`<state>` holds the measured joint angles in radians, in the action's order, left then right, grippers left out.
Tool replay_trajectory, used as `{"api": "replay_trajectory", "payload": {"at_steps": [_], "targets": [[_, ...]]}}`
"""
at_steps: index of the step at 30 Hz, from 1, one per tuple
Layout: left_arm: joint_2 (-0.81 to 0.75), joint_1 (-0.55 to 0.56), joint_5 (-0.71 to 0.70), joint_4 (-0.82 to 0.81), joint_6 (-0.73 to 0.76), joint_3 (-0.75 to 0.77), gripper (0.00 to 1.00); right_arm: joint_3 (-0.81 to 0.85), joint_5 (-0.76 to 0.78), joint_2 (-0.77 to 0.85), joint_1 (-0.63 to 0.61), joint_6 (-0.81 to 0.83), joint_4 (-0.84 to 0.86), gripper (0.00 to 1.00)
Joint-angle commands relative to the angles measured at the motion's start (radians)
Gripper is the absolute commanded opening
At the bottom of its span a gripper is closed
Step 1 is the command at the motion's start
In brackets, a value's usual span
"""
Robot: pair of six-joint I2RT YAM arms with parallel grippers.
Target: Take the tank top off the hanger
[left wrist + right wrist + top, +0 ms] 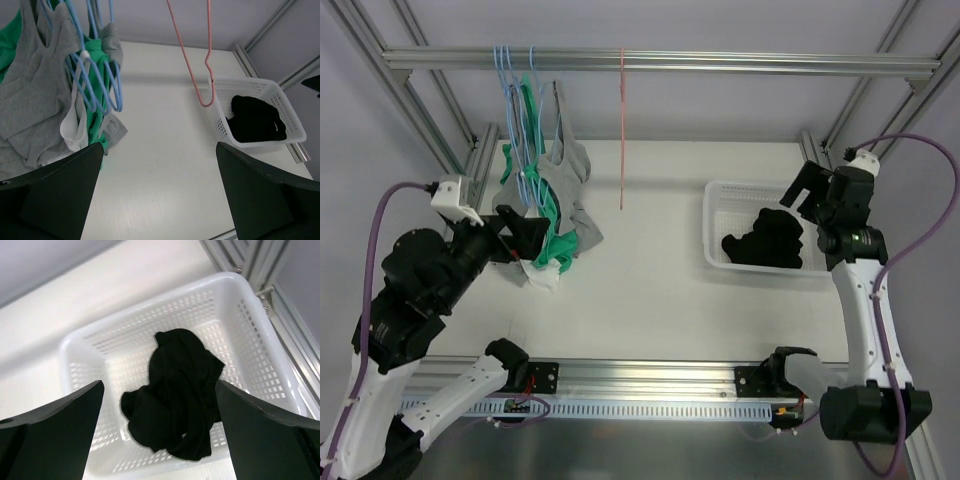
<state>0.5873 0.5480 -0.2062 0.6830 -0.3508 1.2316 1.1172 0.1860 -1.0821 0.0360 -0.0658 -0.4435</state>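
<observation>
One white basket (715, 225) holds one black garment (765, 240). Left of it, one pink hanger (621, 130) hangs bare. Further left, the grey tank top (35, 85) hangs on bunched blue hangers (92, 95), too tangled to count. Left hand (159, 150) spread wide near it; right hand (159, 385) spread above the basket.

Bare worktop (650, 290) seen open between hanging garments (570, 165) and basket (708, 230) — passage there crossed only by pink hanger (621, 130); blue hangers (506, 80) crowded among garments.
</observation>
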Motion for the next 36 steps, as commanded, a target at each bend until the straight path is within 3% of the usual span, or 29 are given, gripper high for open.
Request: {"api": "replay_trajectory", "payload": {"at_steps": [1,4,8,15,21,27,36], "targets": [[0.146,-0.011,0.044,-0.004,0.041,0.156,0.99,0.036,-0.163,0.112,0.007,0.044,-0.086,0.99],[0.268,-0.013,0.031,0.033,0.076,0.304,0.99,0.007,-0.433,0.184,0.007,0.046,-0.074,1.0],[0.438,-0.013,-0.01,0.064,0.142,0.468,0.99,-0.062,-0.657,0.224,0.004,0.057,-0.049,1.0],[0.649,-0.035,-0.154,0.066,0.263,0.666,0.98,-0.174,-0.709,0.287,-0.002,0.038,-0.021,0.99],[0.802,-0.108,-0.148,0.066,0.318,0.775,0.81,-0.209,-0.735,0.303,-0.005,0.038,-0.018,0.99],[0.876,-0.163,-0.087,0.067,0.317,0.818,0.69,-0.215,-0.757,0.326,-0.015,0.041,-0.017,0.99],[0.942,-0.204,-0.061,0.062,0.322,0.795,0.61,-0.215,-0.769,0.343,-0.035,0.05,-0.017,0.99]]}}
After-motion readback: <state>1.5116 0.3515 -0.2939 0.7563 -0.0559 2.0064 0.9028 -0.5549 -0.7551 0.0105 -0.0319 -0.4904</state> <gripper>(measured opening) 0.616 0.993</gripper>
